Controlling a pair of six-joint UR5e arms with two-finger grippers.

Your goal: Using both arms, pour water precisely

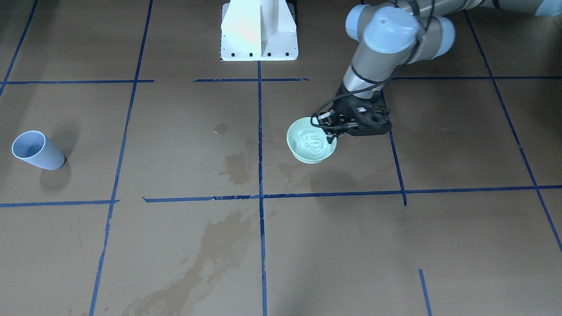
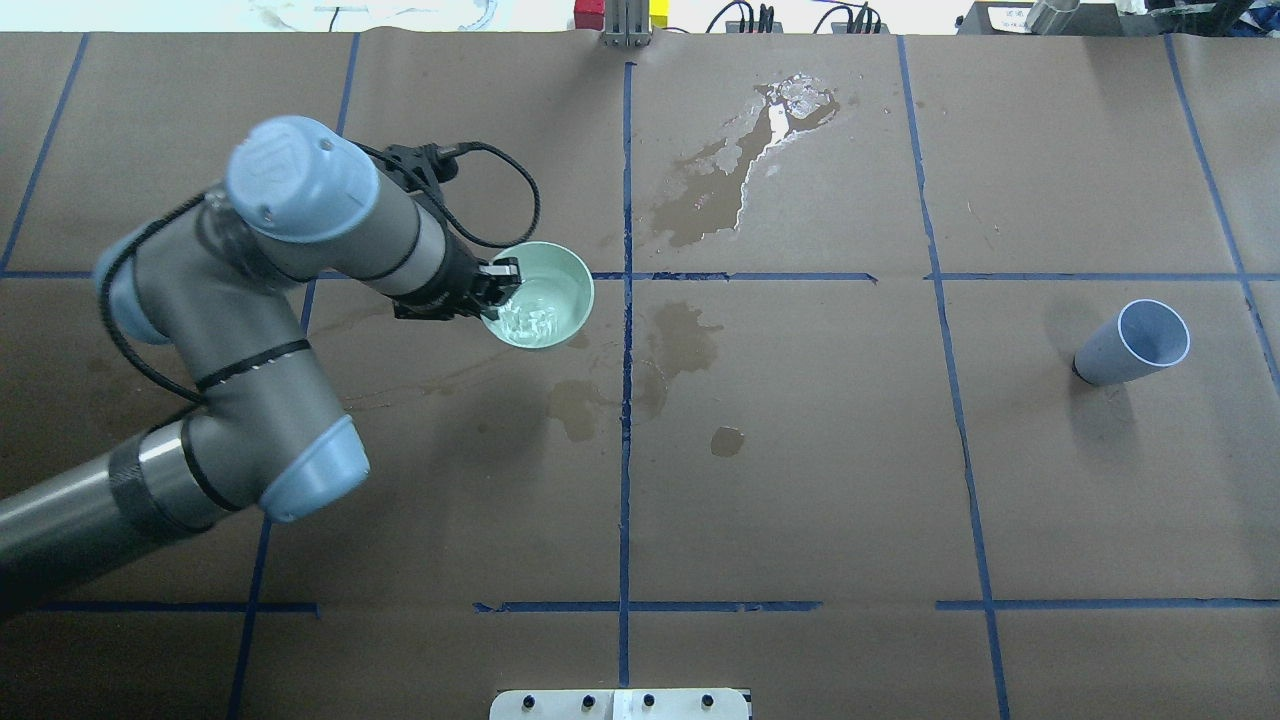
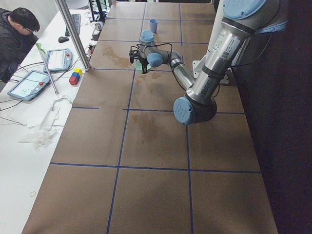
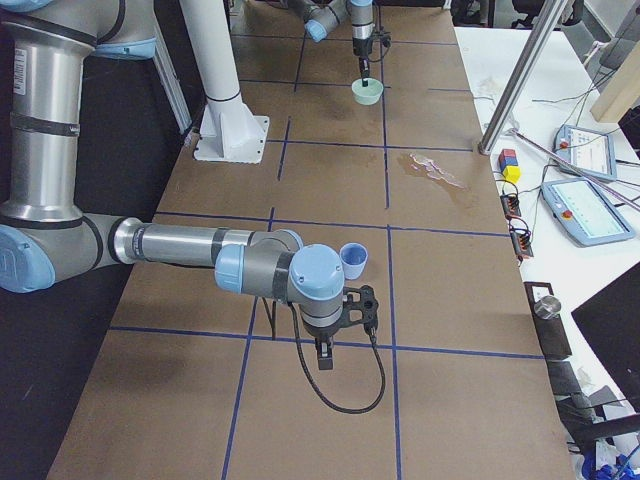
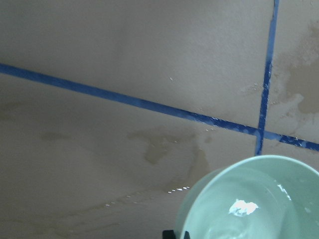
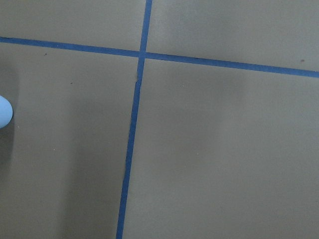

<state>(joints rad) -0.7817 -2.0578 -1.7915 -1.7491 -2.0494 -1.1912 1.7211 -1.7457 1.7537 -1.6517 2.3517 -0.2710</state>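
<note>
A mint green bowl (image 2: pixel 560 280) holds water (image 2: pixel 530 318) with glossy ripples, left of the table's centre line. My left gripper (image 2: pixel 497 283) is shut on the bowl's near rim, one finger inside and one outside. The bowl also shows in the front view (image 1: pixel 303 151) and the left wrist view (image 5: pixel 209 199); it hangs above the table. A light blue cup (image 2: pixel 1135 343) stands empty at the far right. My right gripper (image 4: pixel 323 358) points down near the cup (image 4: pixel 353 260); I cannot tell whether it is open or shut.
Wet stains mark the brown paper at the far middle (image 2: pixel 740 160) and beside the bowl (image 2: pixel 680 335). The white pedestal (image 1: pixel 259 30) stands at the robot's edge. An operator (image 3: pixel 17 39) and tablets sit beyond the table's far side.
</note>
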